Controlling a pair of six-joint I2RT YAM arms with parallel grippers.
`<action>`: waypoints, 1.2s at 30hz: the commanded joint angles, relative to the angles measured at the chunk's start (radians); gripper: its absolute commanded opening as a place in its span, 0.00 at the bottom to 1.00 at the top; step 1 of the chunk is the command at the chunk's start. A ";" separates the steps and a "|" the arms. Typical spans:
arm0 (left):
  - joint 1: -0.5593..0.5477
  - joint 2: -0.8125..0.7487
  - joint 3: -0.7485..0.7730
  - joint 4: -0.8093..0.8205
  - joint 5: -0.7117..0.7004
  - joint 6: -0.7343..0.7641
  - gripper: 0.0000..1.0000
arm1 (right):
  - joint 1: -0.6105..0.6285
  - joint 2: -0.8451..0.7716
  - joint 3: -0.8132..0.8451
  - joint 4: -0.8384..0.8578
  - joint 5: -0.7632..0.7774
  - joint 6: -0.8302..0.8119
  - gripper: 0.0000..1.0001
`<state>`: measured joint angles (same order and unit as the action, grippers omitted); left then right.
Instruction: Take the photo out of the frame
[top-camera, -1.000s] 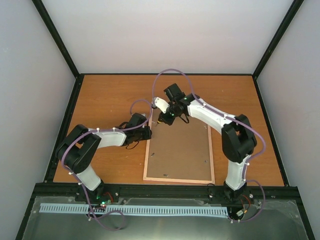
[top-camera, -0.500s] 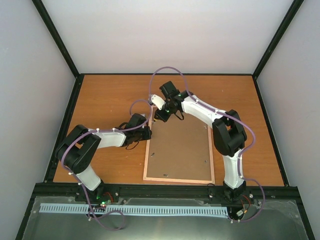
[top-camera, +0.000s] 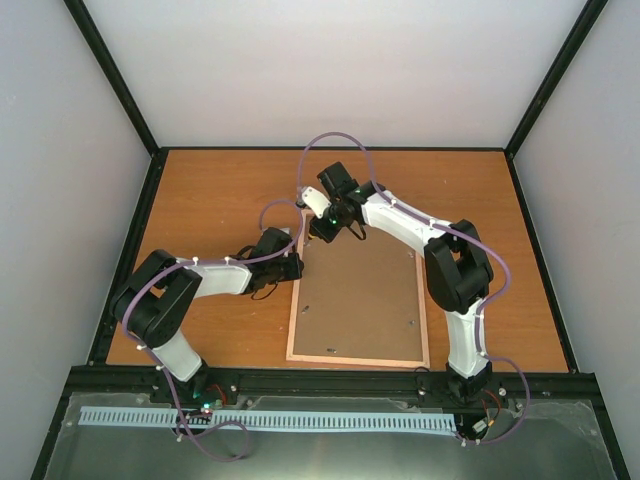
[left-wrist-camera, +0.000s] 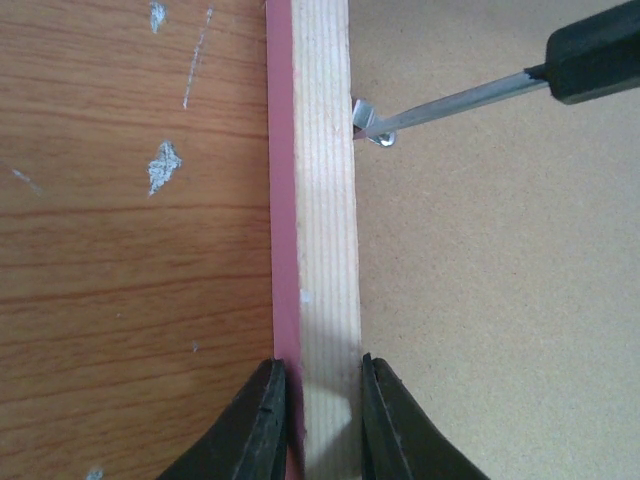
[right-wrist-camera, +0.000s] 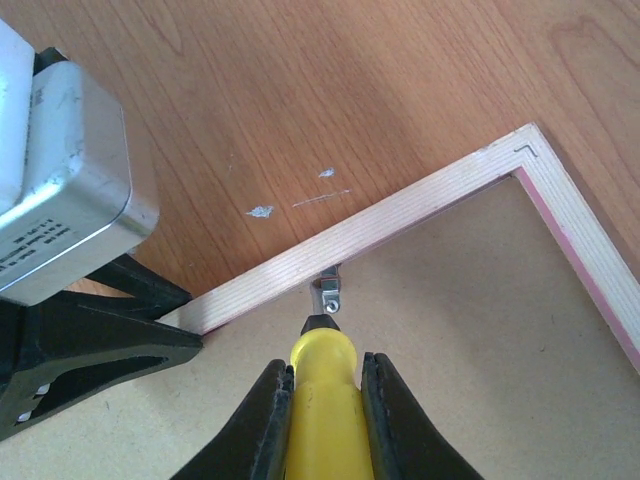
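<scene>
The frame (top-camera: 356, 361) lies back-up at the table's (top-camera: 220, 190) 6 o'clock. Left gripper (left-wrist-camera: 315, 400) jaws clamp its 9 o'clock rail. Right gripper (right-wrist-camera: 325, 378) jaws grip a screwdriver (left-wrist-camera: 460, 101), tip on the 11 o'clock clip (right-wrist-camera: 329, 292).

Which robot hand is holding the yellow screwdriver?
The right gripper. Its fingers squeeze the yellow screwdriver, whose tip is at a small metal clip. The left gripper holds no tool and only pinches the wooden edge of the frame.

- Left arm (top-camera: 215, 278) bent, forearm pointing to 3 o'clock; left gripper (left-wrist-camera: 322, 395) pinches the frame (left-wrist-camera: 322, 200).
- Right arm (top-camera: 410, 225) bent, forearm pointing to 10 o'clock; right gripper (right-wrist-camera: 325, 378) clasps a screwdriver (right-wrist-camera: 322, 440).
</scene>
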<state>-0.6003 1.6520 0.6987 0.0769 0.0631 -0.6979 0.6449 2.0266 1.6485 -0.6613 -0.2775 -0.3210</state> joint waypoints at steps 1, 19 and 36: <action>-0.008 -0.012 -0.026 -0.030 0.057 -0.016 0.01 | -0.003 0.031 0.021 0.001 0.094 0.014 0.03; -0.008 -0.021 -0.034 -0.030 0.046 -0.017 0.01 | -0.004 -0.036 0.016 0.017 0.304 0.143 0.03; -0.007 -0.043 -0.002 -0.076 0.014 -0.011 0.01 | -0.040 -0.531 -0.392 -0.019 0.087 -0.066 0.03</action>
<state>-0.6006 1.6295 0.6834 0.0605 0.0597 -0.6979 0.6167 1.6012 1.3773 -0.6563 -0.1444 -0.2802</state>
